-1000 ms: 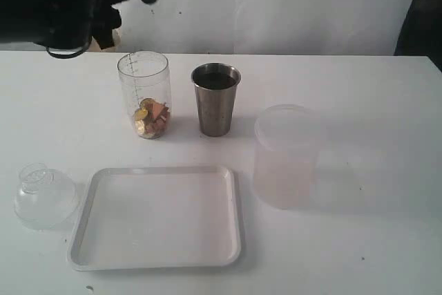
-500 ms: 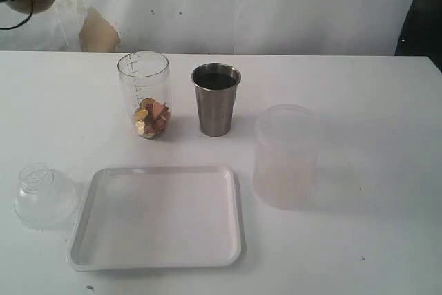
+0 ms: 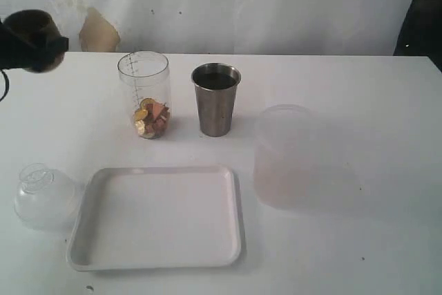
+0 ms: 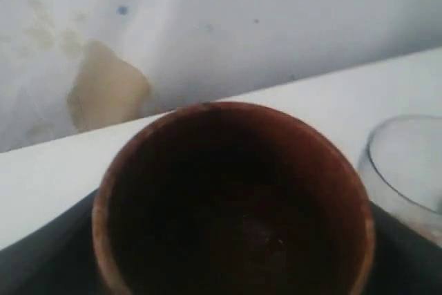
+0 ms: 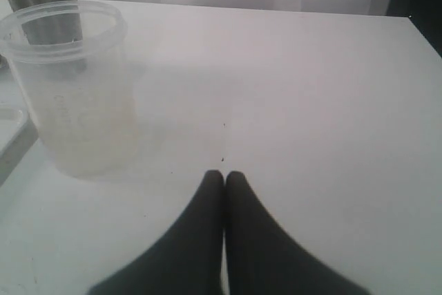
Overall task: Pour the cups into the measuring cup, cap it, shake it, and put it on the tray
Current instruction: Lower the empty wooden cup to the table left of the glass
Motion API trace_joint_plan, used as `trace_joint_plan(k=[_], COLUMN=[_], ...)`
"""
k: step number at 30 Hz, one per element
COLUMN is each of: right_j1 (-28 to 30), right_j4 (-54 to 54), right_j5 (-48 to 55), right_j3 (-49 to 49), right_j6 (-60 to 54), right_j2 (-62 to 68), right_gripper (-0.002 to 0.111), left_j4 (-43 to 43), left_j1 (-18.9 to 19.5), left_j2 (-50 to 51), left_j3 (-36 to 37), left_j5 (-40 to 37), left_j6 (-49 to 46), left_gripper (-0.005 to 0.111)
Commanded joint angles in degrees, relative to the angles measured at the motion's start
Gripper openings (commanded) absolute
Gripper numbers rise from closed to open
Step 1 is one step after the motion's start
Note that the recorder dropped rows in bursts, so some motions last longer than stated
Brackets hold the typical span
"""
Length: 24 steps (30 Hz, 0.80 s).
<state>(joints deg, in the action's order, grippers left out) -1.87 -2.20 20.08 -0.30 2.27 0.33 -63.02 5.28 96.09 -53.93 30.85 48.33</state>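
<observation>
White tabletop [image 3: 387, 101], clock read from the middle of the exterior view. Flat white tray [image 3: 155, 215] at seven o'clock. Frosted plastic cup [image 3: 285, 157] upright at four o'clock, near tray but apart. Measuring cup [image 3: 143, 88] upright at eleven o'clock, uncapped, gold coins and reddish bits [image 3: 150, 119] at bottom. Steel tumbler [image 3: 216, 101] just beside it at twelve o'clock, dark inside. Domed cap [image 3: 43, 197] at eight o'clock, close against tray's corner. Wooden cup [image 4: 231, 198] raised at ten o'clock, pinched in left claw [image 3: 31, 43]. Right claw [image 5: 223, 179] pressed together, well above tabletop near frosted plastic cup.
</observation>
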Motion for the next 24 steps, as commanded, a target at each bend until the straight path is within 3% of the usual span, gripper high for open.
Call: trace_joint_plan(k=[1, 7, 13, 24], right_j1=[0.1, 0.1, 0.1, 0.1], right_j4=[0.0, -0.1, -0.1, 0.0], right_j5=[-0.1, -0.1, -0.1, -0.1], right_j3=[0.3, 0.3, 0.3, 0.3], right_j6=[0.1, 0.1, 0.1, 0.1], right_j2=[-0.3, -0.3, -0.3, -0.3], right_gripper=[0.0, 0.0, 0.0, 0.0], left_j4=[-13.5, -21.9, -19.9, -19.1], left_j1=[2.8, 4.3, 4.4, 4.4], left_j2=[4.3, 10.5, 15.1, 22.5], left_j3=[0.2, 0.2, -0.7, -5.8], left_j5=[13.4, 15.6, 19.9, 21.5], left_j6=[4.0, 0.8, -5.6, -5.8], left_gripper=[0.0, 0.0, 0.0, 0.0])
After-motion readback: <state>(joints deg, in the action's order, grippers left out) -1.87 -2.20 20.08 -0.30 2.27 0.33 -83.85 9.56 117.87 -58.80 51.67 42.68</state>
